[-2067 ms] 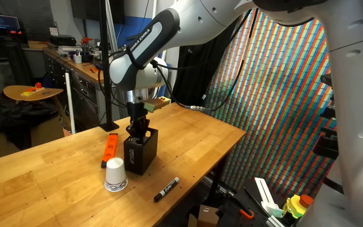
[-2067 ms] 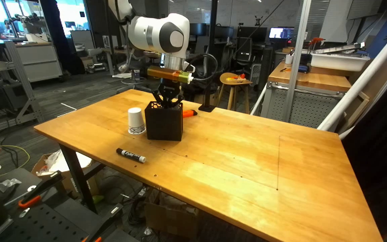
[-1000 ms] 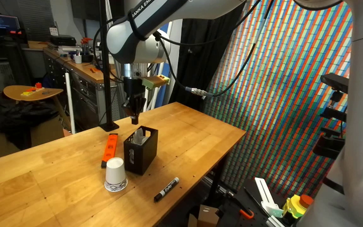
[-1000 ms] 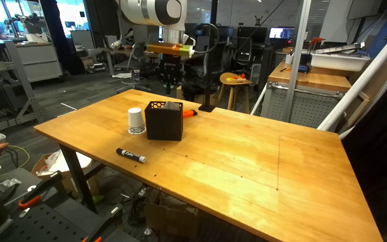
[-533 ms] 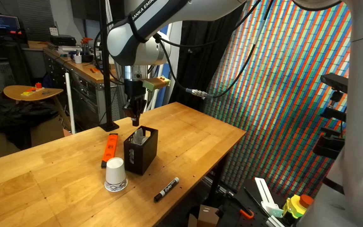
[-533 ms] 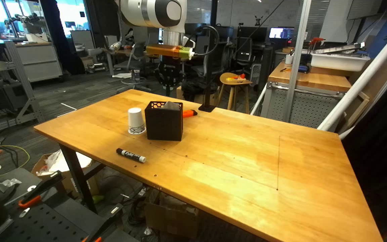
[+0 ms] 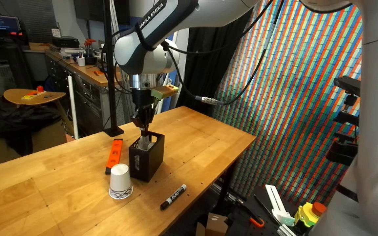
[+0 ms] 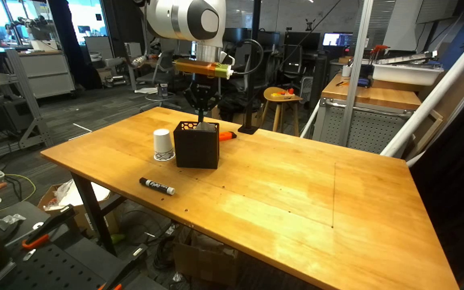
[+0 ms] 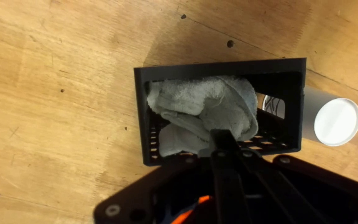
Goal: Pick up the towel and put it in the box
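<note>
Plainly, the gripper [image 8: 200, 117] is pointed down, its fingers pressed together and their tips held at the mouth of the black box [image 8: 196, 149]; directly under them the pale towel [image 9: 179, 96] is seen crumpled inside the box, though whether it is touched cannot be told. Lower than the gripper, just beside the box, an upturned paper cup [image 7: 120, 180] is set on the table [image 8: 264, 193]; an orange level [image 7: 114, 159] is laid near the cup, and a marker [image 7: 173, 197] is seen farther off.

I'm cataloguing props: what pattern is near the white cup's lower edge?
Dark diamond-like outlines on the white cup, best seen in an exterior view.
</note>
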You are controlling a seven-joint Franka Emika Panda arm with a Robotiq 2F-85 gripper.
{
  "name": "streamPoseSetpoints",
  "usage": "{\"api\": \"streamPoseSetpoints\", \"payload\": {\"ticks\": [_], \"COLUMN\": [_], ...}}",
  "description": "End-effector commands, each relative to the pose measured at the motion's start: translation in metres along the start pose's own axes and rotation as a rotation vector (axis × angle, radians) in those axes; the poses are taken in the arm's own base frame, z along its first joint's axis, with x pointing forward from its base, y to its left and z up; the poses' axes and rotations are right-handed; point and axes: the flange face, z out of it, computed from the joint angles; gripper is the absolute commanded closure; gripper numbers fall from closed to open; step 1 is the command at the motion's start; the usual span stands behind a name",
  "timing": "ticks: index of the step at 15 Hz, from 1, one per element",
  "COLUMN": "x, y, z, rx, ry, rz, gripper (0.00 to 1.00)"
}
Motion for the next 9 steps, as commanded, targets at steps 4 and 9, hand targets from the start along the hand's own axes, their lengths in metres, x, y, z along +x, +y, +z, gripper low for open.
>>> {"api": "streamPoseSetpoints", "payload": {"ticks": [4,9], "x": [0.0030,0.0050], "y": [0.0015,0.0018], "z": [0.0023,-0.0036], "rx": [0.011,0.007], "ry": [0.013,0.018], "rz": [-0.007,-0.010], "gripper": [0.99,0.99]}}
